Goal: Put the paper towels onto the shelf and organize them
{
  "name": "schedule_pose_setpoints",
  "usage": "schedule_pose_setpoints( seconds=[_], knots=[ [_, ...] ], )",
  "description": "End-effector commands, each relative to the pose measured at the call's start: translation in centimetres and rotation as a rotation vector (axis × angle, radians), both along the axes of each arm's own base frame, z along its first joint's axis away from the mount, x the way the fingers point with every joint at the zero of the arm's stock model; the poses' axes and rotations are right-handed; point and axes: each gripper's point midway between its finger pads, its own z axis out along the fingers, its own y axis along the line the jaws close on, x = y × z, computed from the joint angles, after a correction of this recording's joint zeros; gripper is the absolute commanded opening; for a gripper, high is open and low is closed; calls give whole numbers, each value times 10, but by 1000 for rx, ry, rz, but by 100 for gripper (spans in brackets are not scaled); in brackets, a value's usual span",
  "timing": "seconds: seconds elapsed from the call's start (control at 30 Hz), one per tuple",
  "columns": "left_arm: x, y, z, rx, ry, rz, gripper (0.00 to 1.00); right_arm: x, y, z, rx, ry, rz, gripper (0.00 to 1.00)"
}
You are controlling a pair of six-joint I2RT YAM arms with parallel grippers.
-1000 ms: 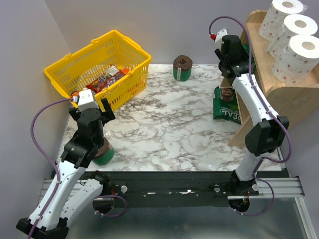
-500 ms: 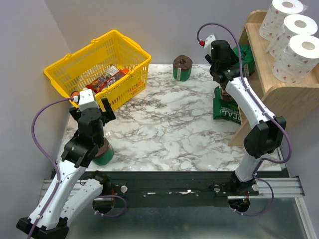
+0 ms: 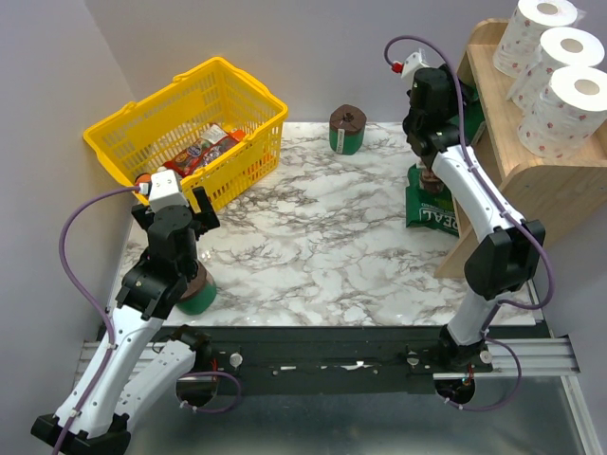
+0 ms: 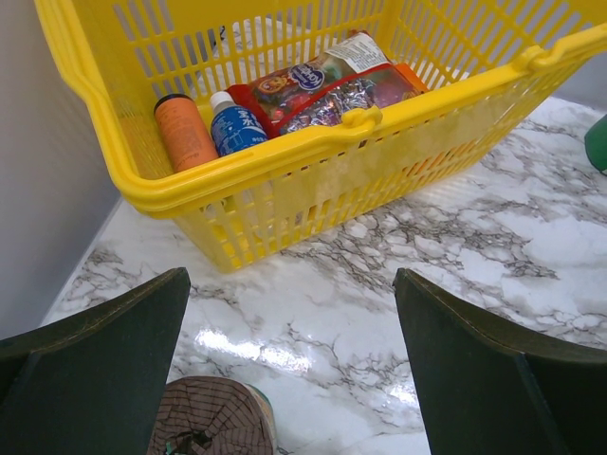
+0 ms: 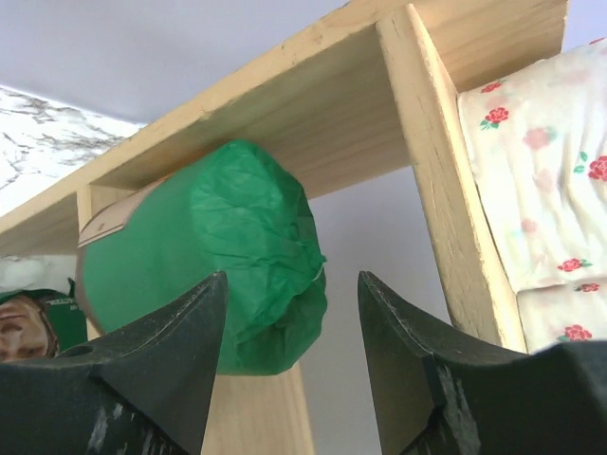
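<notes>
Your marbled surface meets grey walls, yellow basket at its far-left corner, shelf on its right edge. Three white paper towels top the shelf; a green roll lies inside, facing your partly open right jaws. Left jaws gape empty.

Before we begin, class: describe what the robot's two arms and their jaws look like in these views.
The left arm and right arm have white links joined by black joints. A purple cable loops along each to a white wrist module, with a red tip on the right one. The jaws are dark, wedge-shaped plates.
</notes>
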Motion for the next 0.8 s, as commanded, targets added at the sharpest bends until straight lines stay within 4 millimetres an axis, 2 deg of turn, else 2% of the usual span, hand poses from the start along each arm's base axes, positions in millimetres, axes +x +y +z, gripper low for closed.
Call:
schedule_pose_setpoints(
  seconds=[0.0,0.07,0.17,0.2,0.3,0.33,0.37,0.5,0.77],
  knots=[
    [0,-2,6,-22,-32,-9,99,5,12,9,-17,-29,38,65],
    [1,-3,7,-24,-32,-10,99,2,33,7,19,-26,130,65],
    [1,-3,7,-26,-35,-12,99,-2,56,-1,65,-12,216,62],
    [1,-4,7,-26,-35,-15,99,-2,59,-3,74,-9,228,61],
    [0,-3,7,-25,-34,-10,99,3,59,-24,70,36,221,49],
    [1,-3,7,-24,-35,-12,99,5,54,-29,59,49,201,43],
    [0,-3,7,-23,-33,-11,99,6,50,-33,54,60,184,42],
    [0,-2,7,-23,-35,-8,99,12,31,-53,69,94,122,41],
    [0,-2,7,-23,-35,-9,99,14,-17,-67,96,107,3,40]
  ],
)
